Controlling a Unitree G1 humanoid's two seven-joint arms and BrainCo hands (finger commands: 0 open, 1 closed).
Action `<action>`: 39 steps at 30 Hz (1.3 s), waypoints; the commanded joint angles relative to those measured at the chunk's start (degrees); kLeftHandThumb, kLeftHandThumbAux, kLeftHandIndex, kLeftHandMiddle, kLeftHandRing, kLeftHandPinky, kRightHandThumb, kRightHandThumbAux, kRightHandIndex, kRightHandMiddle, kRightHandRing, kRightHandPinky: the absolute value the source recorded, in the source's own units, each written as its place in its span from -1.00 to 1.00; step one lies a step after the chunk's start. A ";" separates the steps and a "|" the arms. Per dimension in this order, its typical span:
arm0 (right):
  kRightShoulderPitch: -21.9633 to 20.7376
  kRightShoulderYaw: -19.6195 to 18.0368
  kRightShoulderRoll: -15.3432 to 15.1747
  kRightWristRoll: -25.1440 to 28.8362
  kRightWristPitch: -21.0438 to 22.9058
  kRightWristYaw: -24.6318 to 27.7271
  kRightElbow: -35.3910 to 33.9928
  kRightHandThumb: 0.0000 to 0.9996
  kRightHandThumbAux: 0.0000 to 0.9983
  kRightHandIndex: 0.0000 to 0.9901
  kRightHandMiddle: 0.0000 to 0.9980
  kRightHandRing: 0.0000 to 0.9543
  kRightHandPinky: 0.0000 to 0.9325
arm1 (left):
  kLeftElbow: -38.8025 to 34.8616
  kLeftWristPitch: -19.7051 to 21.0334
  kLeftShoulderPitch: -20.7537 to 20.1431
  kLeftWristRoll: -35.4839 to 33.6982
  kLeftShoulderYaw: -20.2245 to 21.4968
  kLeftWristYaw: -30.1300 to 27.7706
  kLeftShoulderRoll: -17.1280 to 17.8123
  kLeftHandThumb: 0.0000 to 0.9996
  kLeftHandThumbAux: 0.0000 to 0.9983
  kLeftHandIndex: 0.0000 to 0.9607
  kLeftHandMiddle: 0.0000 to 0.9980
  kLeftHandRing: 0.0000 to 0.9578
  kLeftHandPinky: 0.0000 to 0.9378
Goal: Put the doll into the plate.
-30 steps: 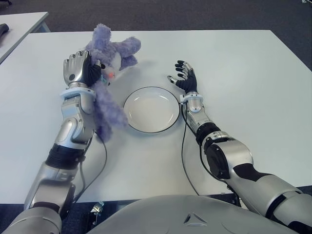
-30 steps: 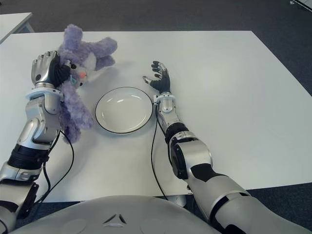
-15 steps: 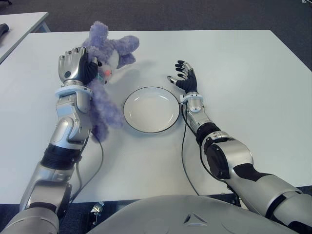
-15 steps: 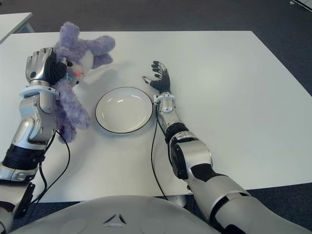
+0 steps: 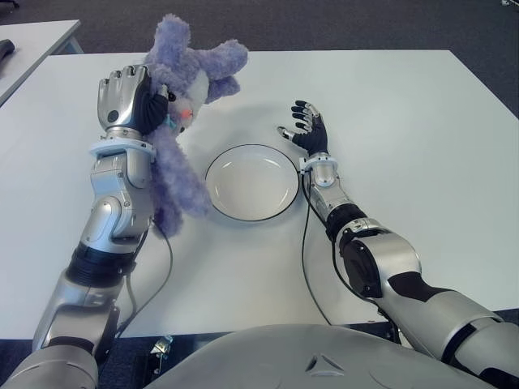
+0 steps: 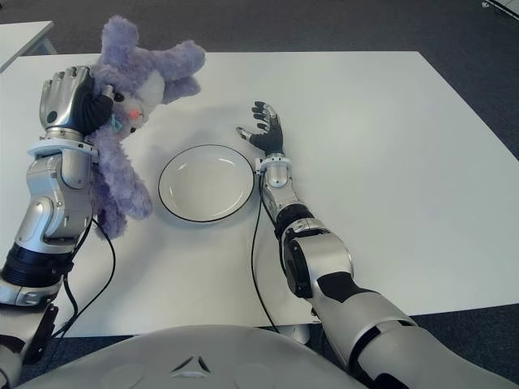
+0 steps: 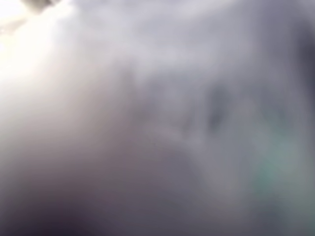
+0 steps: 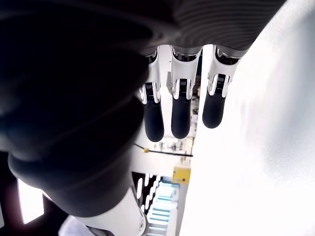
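Observation:
A purple plush doll [image 5: 180, 113] hangs upright to the left of the plate, its head up by my left hand [image 5: 130, 99], whose fingers are curled around its neck. Its legs trail down toward the table beside my forearm. The left wrist view is filled with the doll's fur [image 7: 162, 123]. A white plate with a dark rim [image 5: 252, 183] sits in the middle of the table with nothing on it. My right hand [image 5: 305, 130] shows just beyond the plate's right edge, fingers spread and holding nothing.
The white table [image 5: 405, 121] stretches wide to the right and behind the plate. A second table corner [image 5: 32, 40] shows at the far left. Cables [image 5: 306, 243] run along both forearms.
My left hand has lifted the doll higher and tipped its head to the right, toward the plate. The right hand has not moved.

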 commanded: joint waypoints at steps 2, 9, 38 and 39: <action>11.73 0.44 1.21 -0.75 5.11 0.06 7.58 -0.58 0.95 -0.62 -0.50 -0.54 -0.51 | -3.34 -0.56 1.85 1.93 -0.76 -2.00 -1.21 0.92 0.23 0.53 0.00 0.63 0.49; 11.78 1.14 1.05 -1.21 5.21 -0.55 7.63 -0.64 0.94 -0.62 -0.50 -0.53 -0.52 | -6.79 -0.65 2.46 2.85 -1.85 -3.70 -2.12 0.92 0.23 0.54 0.00 0.67 0.57; 11.81 2.46 1.00 -1.80 5.64 -1.88 7.65 -0.93 0.96 -0.61 -0.49 -0.52 -0.51 | -14.46 -3.97 5.11 1.26 -4.64 -11.64 -6.56 0.92 0.23 0.52 0.00 0.72 0.70; 11.82 2.45 1.01 -1.79 5.63 -1.88 7.65 -0.92 0.96 -0.61 -0.49 -0.52 -0.51 | -14.51 -3.99 5.11 1.28 -4.68 -11.78 -6.71 0.92 0.23 0.52 0.00 0.72 0.70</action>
